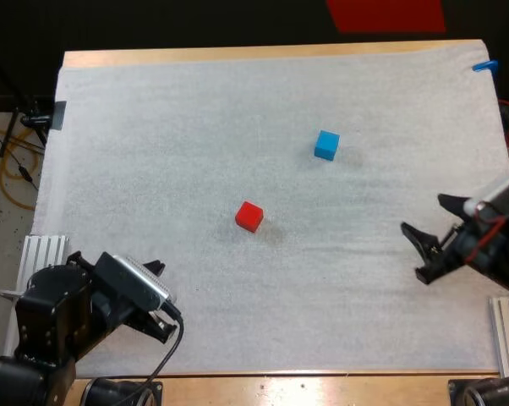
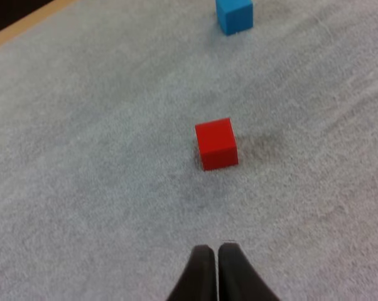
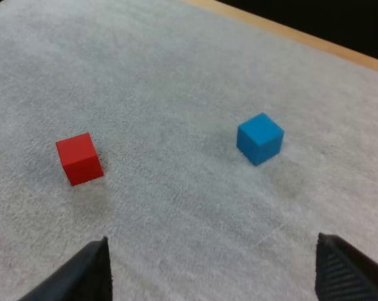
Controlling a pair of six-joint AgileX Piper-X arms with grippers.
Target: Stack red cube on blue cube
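The red cube (image 1: 249,216) rests on the white mat near its middle, and the blue cube (image 1: 326,145) stands apart from it, farther back and to the right. My left gripper (image 1: 157,296) is at the front left, shut with its fingers (image 2: 205,269) touching, well short of the red cube (image 2: 216,143); the blue cube (image 2: 234,15) lies beyond it. My right gripper (image 1: 430,227) hovers at the right side, open with fingers spread wide and nothing between them. From there the red cube (image 3: 80,158) and blue cube (image 3: 259,138) both lie ahead on the mat.
The white mat (image 1: 195,127) covers most of the wooden table (image 1: 238,54). Metal brackets (image 1: 43,254) sit at the mat's left and right front edges. Cables lie on the floor off the left edge.
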